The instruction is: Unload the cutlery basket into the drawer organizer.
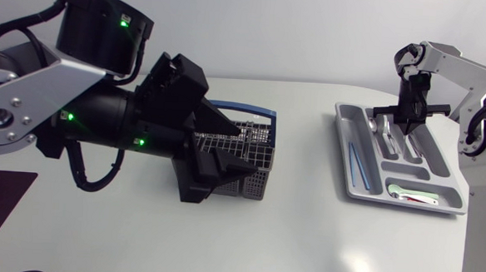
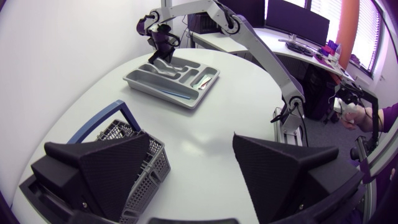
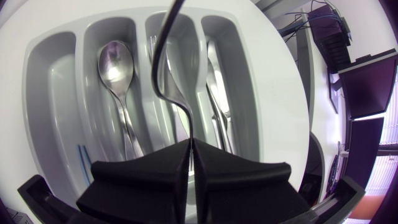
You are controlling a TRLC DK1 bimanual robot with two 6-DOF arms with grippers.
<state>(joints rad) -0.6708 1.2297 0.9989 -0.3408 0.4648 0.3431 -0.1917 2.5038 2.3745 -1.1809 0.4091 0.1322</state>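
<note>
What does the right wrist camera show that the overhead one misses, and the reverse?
Only the right wrist view: a thin metal utensil pinched in the right end effector, held above the tray.
Only the head view: the basket, the left end effector at it, and a red-and-white piece in the tray's end slot.
Both: the tray, the silver cutlery lying in it and a blue stick in its side slot.

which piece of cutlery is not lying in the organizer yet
The thin metal utensil pinched in the right claw, hanging above the organizer; the spoon and the rest lie flat inside.
</note>
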